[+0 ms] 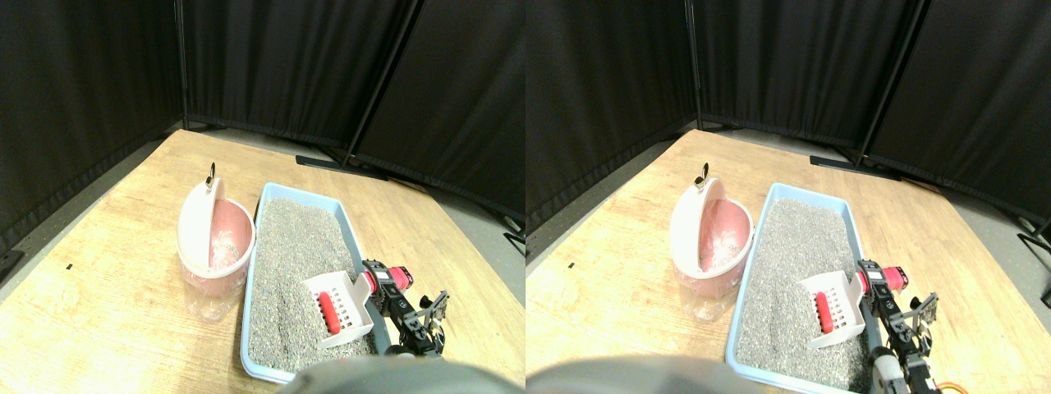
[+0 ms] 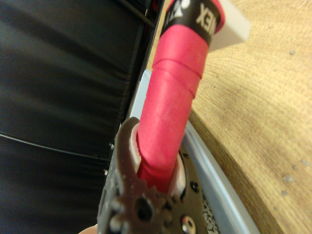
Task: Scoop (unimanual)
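At the far left of the stereo pair view we see the wooden floor panel [image 1: 98, 271] that carries everything, with black curtains [image 1: 287, 57] standing behind it. Next comes the pink bin [image 1: 215, 246], upright on the wood just beside the tray's left wall; its white swing lid [image 1: 197, 226] is tilted up on edge, so we can look into the pink inside. Whether bin and tray touch, we cannot tell.

To the right of the bin lies the light-blue litter tray [image 1: 349, 226], filled with grey litter [image 1: 291, 246]. In the near right part of the tray we find the white slotted scoop [image 1: 345, 308], resting on the litter with its blade pointing left and towards us. A red cylindrical piece [image 1: 328, 313] lies in the scoop's pan.

The scoop's red-wrapped handle [image 1: 396, 277] sticks out over the tray's right rim. There the right gripper [image 1: 379, 283] meets it, its dark arm reaching in from the lower right.

In the wrist view we see the red-wrapped handle [image 2: 170, 117] filling the middle and running down between the jaws of the right gripper [image 2: 158, 180], whose pale pads [image 2: 179, 178] press against it on both sides: the gripper is clamped on the handle. The tray's blue rim [image 2: 214, 170] and the wood [image 2: 263, 122] lie beside it.
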`<state>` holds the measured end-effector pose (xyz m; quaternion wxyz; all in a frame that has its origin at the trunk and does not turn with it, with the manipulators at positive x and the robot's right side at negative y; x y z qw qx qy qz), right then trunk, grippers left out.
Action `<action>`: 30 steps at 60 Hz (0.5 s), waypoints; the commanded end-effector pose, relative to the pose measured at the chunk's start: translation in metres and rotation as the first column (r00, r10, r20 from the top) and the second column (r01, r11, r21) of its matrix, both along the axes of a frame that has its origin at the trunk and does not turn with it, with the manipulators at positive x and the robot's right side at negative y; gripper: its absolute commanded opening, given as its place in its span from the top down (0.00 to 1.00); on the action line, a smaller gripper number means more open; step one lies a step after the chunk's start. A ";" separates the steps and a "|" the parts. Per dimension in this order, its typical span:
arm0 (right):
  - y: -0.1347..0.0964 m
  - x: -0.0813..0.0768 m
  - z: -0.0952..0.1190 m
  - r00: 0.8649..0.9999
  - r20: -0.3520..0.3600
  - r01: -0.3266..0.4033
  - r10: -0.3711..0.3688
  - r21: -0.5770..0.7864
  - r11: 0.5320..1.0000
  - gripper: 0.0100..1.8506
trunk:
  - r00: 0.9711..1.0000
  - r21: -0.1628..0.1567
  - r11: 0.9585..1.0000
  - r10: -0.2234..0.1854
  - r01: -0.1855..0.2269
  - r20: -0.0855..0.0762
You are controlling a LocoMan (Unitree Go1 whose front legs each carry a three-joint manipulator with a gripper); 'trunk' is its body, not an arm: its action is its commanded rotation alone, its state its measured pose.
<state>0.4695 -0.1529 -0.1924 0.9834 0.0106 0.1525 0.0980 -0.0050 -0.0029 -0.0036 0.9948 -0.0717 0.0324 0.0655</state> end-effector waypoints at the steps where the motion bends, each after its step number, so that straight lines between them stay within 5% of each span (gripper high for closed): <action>1: 0.000 0.003 0.021 0.999 0.039 0.033 -0.037 0.095 0.995 0.98 | 1.000 -0.014 1.000 0.006 -0.006 -0.015; 17: -0.002 0.012 0.064 0.993 0.103 0.040 -0.055 0.147 0.988 0.98 | 1.000 -0.016 1.000 0.008 -0.008 -0.007; 30: -0.006 0.023 0.069 0.986 0.148 0.043 -0.078 0.228 0.973 0.98 | 1.000 -0.016 1.000 0.008 -0.008 -0.007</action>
